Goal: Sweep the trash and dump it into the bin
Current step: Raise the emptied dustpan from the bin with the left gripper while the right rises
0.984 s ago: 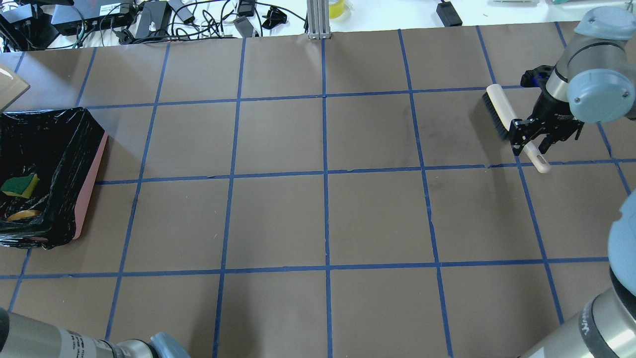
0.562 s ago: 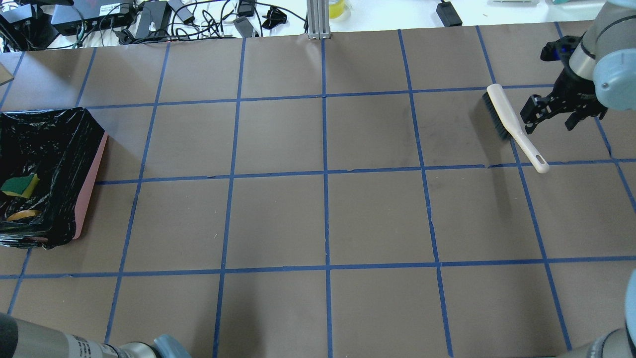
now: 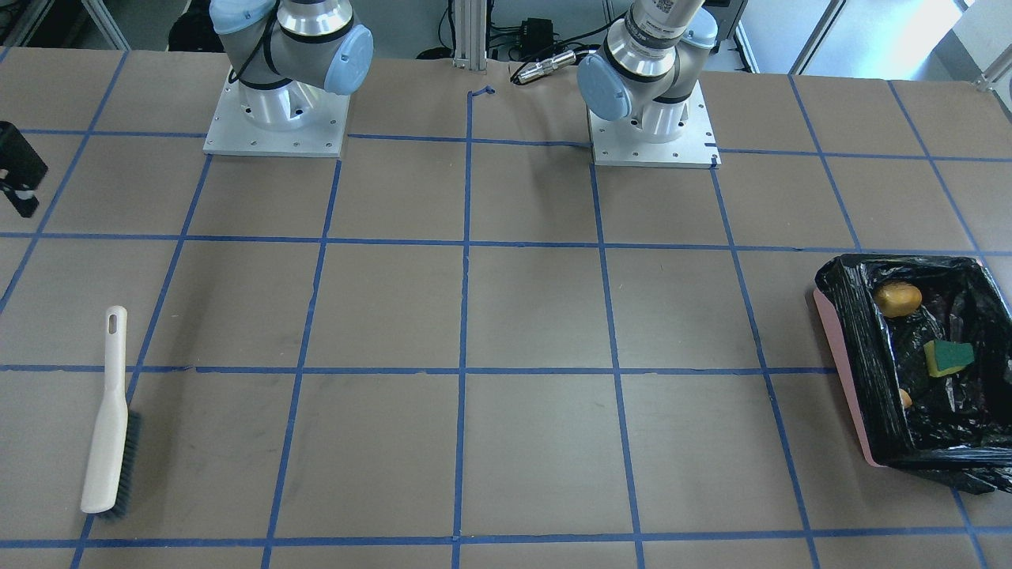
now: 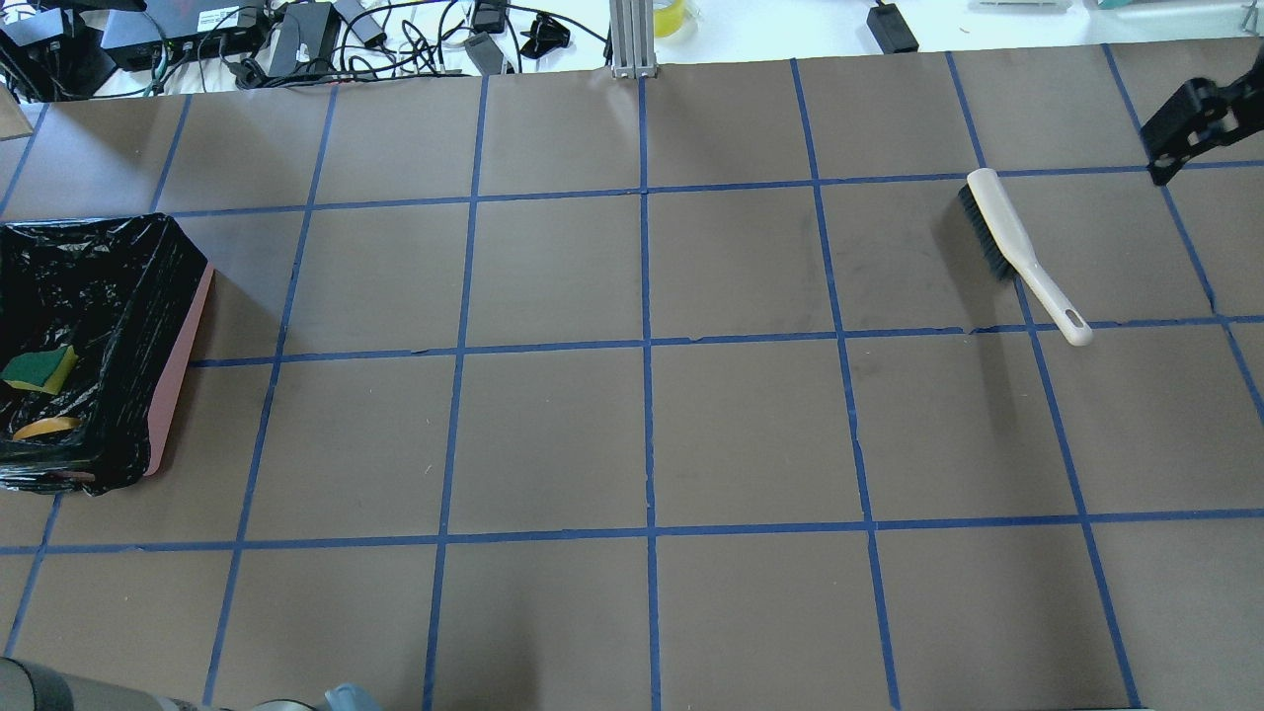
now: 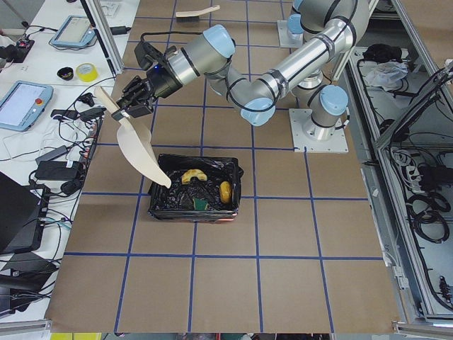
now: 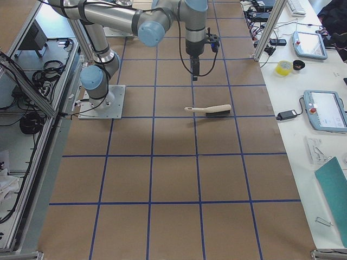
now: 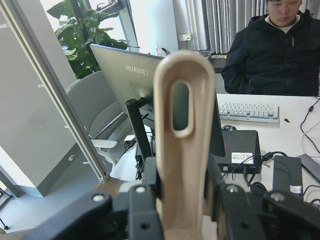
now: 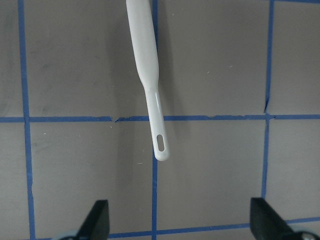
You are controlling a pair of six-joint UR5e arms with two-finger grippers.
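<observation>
The bin [image 4: 183, 365], pink-sided with a black bag, stands at the table's left end; it also shows in the front view [image 3: 842, 371] and the left view [image 5: 159, 205]. The trash lies inside it: an amber lump [image 3: 897, 299], a yellow-green wedge [image 3: 947, 357] and a cream rind [image 5: 191, 176]. My left gripper [image 5: 131, 106] is shut on the handle [image 7: 182, 150] of a beige dustpan [image 5: 138, 145], held tilted above the bin's edge. My right gripper [image 8: 180, 225] is open and empty, raised near the table's far right [image 4: 1185, 128].
A cream brush with dark bristles [image 4: 1017, 247] lies on the table near the right end, below the right gripper [image 8: 147, 75]. Cables and electronics [image 4: 296, 35] line the far edge. A seated person [image 7: 280, 50] shows in the left wrist view.
My right gripper has drawn away from the brush handle, toward the far right corner, and the brush lies still. The left arm has slipped partly out of the overhead view's bottom left.
</observation>
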